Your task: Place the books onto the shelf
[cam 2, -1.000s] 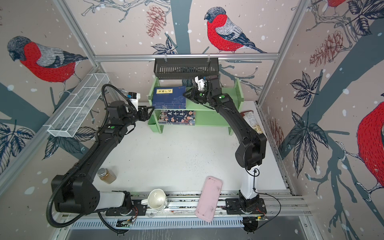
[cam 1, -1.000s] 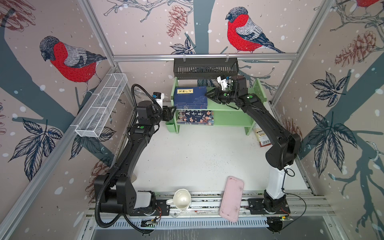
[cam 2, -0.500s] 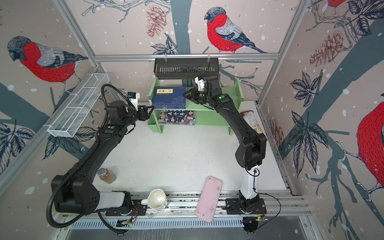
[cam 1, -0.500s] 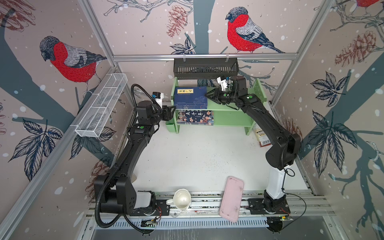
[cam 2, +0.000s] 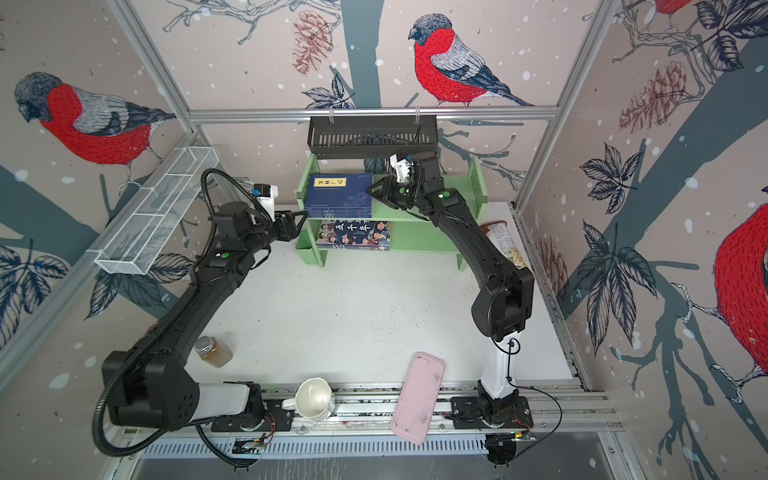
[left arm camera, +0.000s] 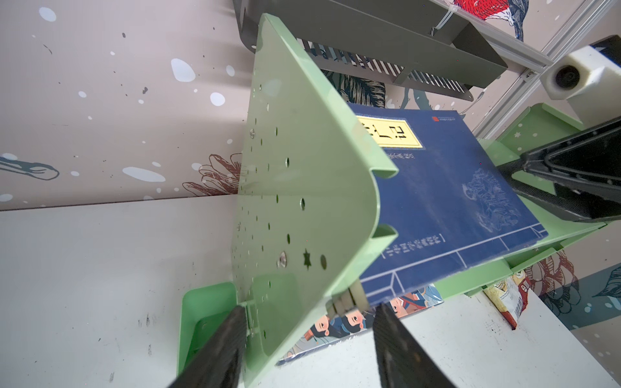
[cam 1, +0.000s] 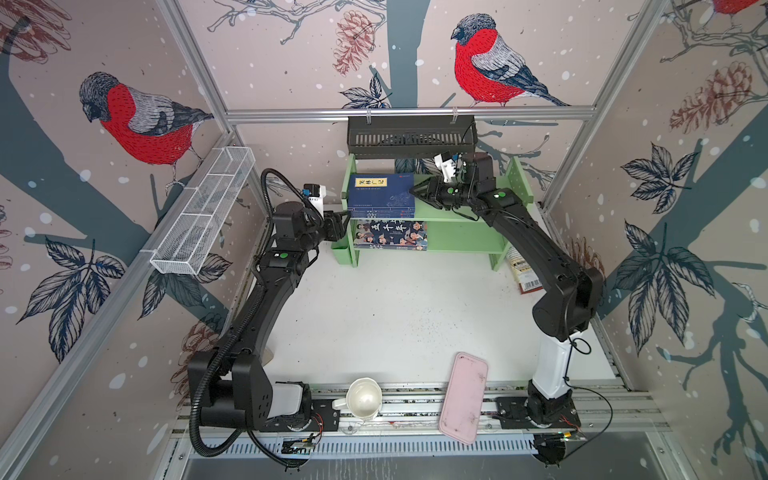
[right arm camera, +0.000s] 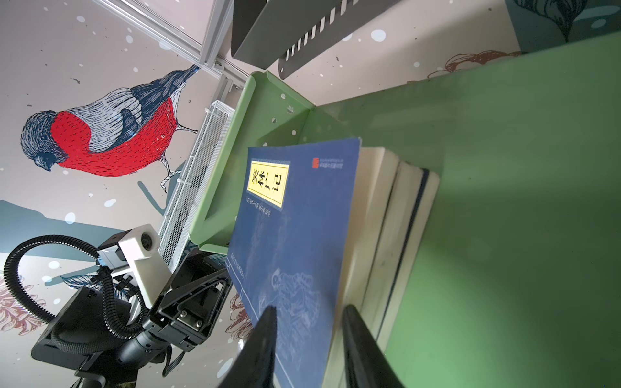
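Where navy books [cam 1: 380, 195] stack, yellow label [cam 1: 372, 181], black characters [right arm camera: 268, 181].

Left arm [cam 1: 266, 299]: base near left, links lean toward the far side, wrist bends right. Left gripper [cam 1: 344, 224] points right, roughly level. Its fingers [left arm camera: 218, 349] stand wide apart in the wrist view.

Right arm [cam 1: 536, 249]: base near right, white lower link upright, elbow high, forearm stretched far and left. Right gripper [cam 1: 415, 193] points left, facing the left gripper and well apart from it. Its fingers [right arm camera: 265, 336] stand part-way apart. Whether they clamp anything cannot be told.
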You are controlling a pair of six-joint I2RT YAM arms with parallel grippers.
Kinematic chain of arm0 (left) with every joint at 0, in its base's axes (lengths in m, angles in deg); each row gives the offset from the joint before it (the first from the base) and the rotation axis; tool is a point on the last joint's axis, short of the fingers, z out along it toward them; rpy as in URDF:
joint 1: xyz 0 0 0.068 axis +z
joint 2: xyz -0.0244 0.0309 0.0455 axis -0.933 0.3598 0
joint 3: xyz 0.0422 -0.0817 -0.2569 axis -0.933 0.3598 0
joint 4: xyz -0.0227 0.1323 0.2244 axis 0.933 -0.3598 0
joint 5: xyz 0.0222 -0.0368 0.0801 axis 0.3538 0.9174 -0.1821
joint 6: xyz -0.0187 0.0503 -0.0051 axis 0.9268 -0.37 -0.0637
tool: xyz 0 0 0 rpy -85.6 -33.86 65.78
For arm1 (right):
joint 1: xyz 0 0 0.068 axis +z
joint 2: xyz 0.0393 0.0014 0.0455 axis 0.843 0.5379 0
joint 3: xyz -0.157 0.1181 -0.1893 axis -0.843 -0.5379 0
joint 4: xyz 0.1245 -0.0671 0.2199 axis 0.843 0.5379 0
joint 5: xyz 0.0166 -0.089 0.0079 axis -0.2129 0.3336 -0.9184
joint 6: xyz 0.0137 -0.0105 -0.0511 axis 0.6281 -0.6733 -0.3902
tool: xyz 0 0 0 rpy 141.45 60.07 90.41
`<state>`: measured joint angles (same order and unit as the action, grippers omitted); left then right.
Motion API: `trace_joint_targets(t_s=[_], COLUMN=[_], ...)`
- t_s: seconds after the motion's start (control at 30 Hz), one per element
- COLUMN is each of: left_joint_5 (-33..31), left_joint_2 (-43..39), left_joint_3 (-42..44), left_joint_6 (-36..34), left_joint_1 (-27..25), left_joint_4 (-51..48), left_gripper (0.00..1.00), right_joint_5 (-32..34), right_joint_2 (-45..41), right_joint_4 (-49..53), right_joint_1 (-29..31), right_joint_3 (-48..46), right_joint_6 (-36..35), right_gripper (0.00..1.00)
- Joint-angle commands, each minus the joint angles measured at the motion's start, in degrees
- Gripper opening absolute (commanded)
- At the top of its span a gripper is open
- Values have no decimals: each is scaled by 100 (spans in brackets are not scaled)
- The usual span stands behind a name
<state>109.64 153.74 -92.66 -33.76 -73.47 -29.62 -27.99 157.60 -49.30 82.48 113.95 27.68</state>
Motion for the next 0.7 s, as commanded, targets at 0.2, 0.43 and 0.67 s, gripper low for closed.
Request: trace_joint_targets(t_s=[0.2, 0.43, 0.67], left_joint_5=[-143, -89, -59], left_joint_2=[50, 16, -113], left_joint_3=[-22, -8, 63], left_joint_6=[44, 75, 31], left_joint_1=[7, 7, 7], left_joint_4=[318, 324, 201], left_gripper=[61, 61, 61], right_joint_5=[-49, -46, -73], right_joint_2=[-52, -43, -8], right_joint_4=[-150, -175, -247], right_joint_1=[20, 15, 51], right_joint_3=[-21, -11, -9], right_joint_6=[-40, -16, 39], right_gripper=[36, 36, 35])
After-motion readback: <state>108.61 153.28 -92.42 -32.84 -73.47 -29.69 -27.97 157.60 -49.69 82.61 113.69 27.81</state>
